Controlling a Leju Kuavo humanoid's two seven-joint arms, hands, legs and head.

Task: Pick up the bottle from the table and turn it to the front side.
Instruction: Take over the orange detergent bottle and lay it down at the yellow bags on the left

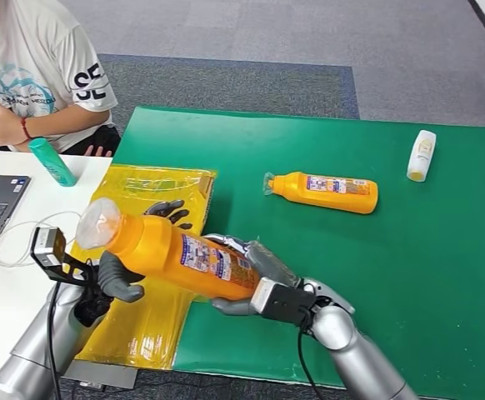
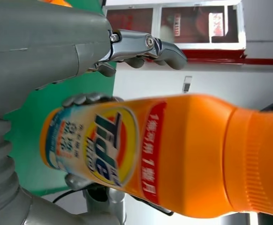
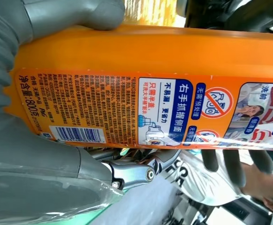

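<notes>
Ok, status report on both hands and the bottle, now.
Right hand grips the orange bottle at its base; left hand holds near the cap end. Bottle off the table, lying sideways, back label up. Second orange bottle on the green mat, clear.

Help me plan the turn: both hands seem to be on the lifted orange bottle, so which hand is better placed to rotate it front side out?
Probably the right hand: it wraps the base of the lifted orange bottle by its label. The left hand holds nearer the neck, likely best as a steadying support.
</notes>
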